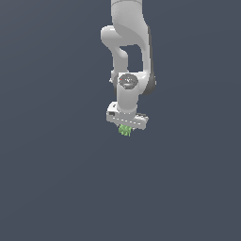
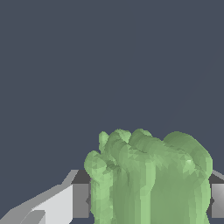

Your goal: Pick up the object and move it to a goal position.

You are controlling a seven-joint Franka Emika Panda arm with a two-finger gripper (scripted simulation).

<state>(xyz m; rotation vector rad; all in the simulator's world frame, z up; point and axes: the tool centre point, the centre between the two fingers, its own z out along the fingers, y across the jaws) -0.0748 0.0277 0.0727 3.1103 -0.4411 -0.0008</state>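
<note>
The white arm reaches down from the top of the exterior view, its wrist pointing straight down over a plain dark grey surface. The gripper sits under the white hand body, and the fingers are closed on the object, a small light-green lump with ridged, bumpy sides that pokes out just below the hand. In the wrist view the object fills the space between the two grey pads, touching both. It is much narrower than the hand.
</note>
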